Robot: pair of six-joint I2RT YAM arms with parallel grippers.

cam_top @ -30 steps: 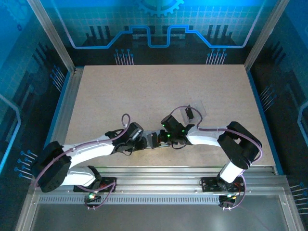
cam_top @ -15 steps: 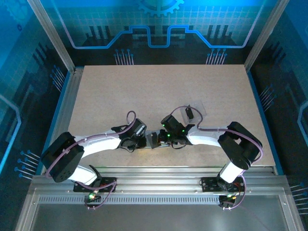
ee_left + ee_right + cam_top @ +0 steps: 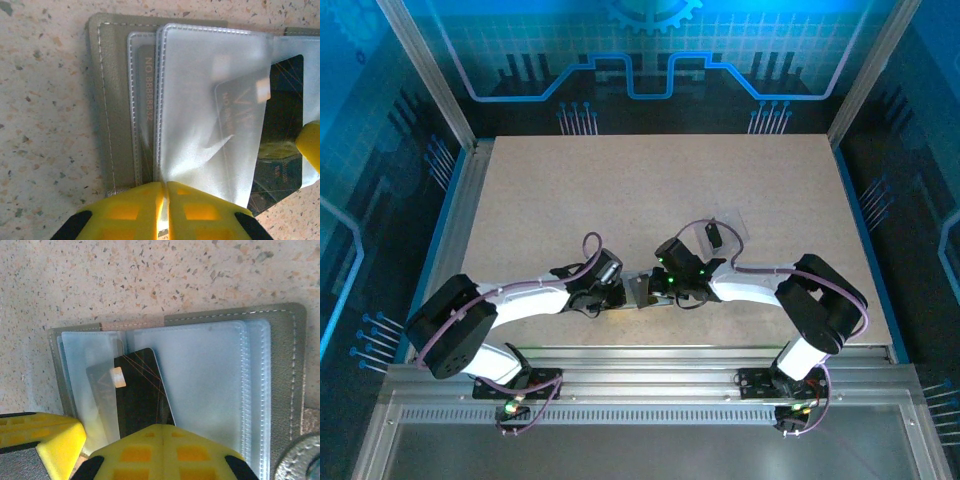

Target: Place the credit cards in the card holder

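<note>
The card holder (image 3: 107,115) lies open on the table, grey cover down and frosted plastic sleeves (image 3: 200,100) facing up. My left gripper (image 3: 166,187) is shut on the near edge of one sleeve. A black credit card (image 3: 142,392) is pinched in my right gripper (image 3: 163,432), its far end slid partly under a sleeve beside the holder's (image 3: 287,385) spine. Another card printed with numbers (image 3: 146,90) sits inside a sleeve. In the top view the two grippers meet over the holder (image 3: 640,290), left gripper (image 3: 618,293) and right gripper (image 3: 657,287).
A clear plastic box (image 3: 725,232) holding something dark stands just behind the right arm. The holder lies near the table's front edge, close to the metal rail (image 3: 650,385). Open tabletop (image 3: 650,190) stretches behind the arms.
The left gripper has closed onto the sleeve's edge, and the left arm has shifted slightly toward the holder. The right gripper has kept the black card in place.
</note>
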